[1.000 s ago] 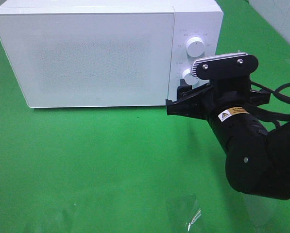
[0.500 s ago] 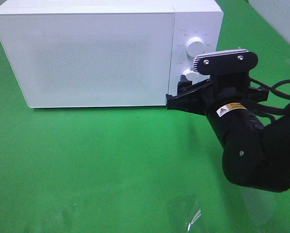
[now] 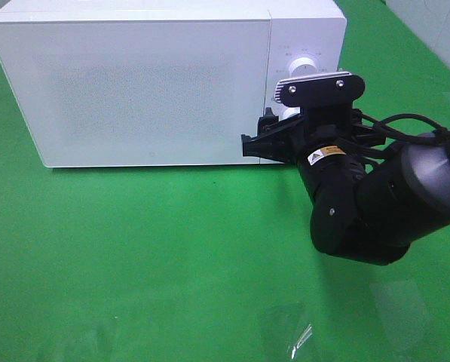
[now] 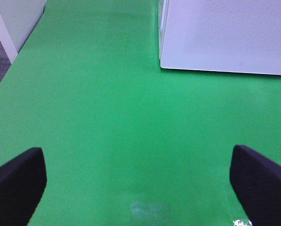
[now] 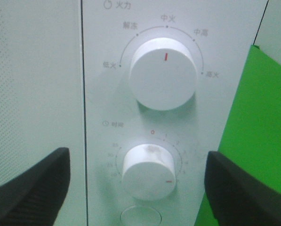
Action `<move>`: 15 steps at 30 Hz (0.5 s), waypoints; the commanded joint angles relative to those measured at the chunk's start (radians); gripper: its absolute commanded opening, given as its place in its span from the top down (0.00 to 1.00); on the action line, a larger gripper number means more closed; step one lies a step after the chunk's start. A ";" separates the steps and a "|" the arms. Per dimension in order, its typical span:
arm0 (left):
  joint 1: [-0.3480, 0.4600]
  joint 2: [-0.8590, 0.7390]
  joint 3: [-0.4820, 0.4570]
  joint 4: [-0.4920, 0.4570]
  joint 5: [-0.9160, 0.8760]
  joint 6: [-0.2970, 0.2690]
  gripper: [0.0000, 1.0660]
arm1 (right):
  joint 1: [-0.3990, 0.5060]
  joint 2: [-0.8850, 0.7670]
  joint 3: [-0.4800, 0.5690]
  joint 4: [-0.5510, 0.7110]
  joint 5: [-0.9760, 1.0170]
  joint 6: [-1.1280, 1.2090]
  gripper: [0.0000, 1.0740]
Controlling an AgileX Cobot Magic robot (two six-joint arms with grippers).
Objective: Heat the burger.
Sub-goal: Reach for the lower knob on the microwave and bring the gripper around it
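Note:
The burger is out of view; the white microwave (image 3: 149, 83) stands at the back of the green table with its door closed. My right gripper (image 3: 266, 132) is still short of the control panel. In the right wrist view this gripper (image 5: 138, 183) is open, its two dark fingers on either side of the lower timer knob (image 5: 148, 170) and apart from it. The upper power knob (image 5: 164, 75) is just above, its red mark pointing straight up. My left gripper (image 4: 139, 188) is open over bare green cloth, with the microwave's corner (image 4: 225, 33) ahead of it.
A crumpled piece of clear film (image 3: 296, 332) lies on the cloth near the front edge. In the left wrist view the table's edge, with a white panel (image 4: 13, 19) beyond it, runs along one side. The right arm's cables (image 3: 405, 124) trail to the right.
The right arm has moved left and in toward the microwave's control panel, bringing its gripper toward the lower knob. The microwave door stays closed.

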 commanded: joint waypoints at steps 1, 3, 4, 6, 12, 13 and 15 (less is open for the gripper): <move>-0.005 -0.016 0.000 -0.005 -0.015 -0.001 0.08 | -0.015 0.010 -0.026 -0.023 -0.013 0.008 0.30; -0.005 -0.016 0.000 -0.005 -0.015 -0.001 0.08 | -0.023 0.028 -0.049 -0.031 -0.010 0.008 0.30; -0.005 -0.016 0.000 -0.005 -0.015 -0.001 0.08 | -0.023 0.028 -0.049 -0.031 -0.010 0.008 0.30; -0.005 -0.016 0.000 -0.005 -0.015 -0.001 0.08 | -0.030 0.045 -0.067 -0.032 0.003 0.008 0.30; -0.005 -0.016 0.000 -0.005 -0.015 -0.001 0.08 | -0.061 0.078 -0.107 -0.032 0.024 0.008 0.30; -0.005 -0.016 0.000 -0.005 -0.015 -0.001 0.08 | -0.061 0.088 -0.111 -0.032 0.031 0.008 0.30; -0.005 -0.016 0.000 -0.005 -0.015 -0.001 0.08 | -0.061 0.093 -0.113 -0.032 0.031 0.009 0.30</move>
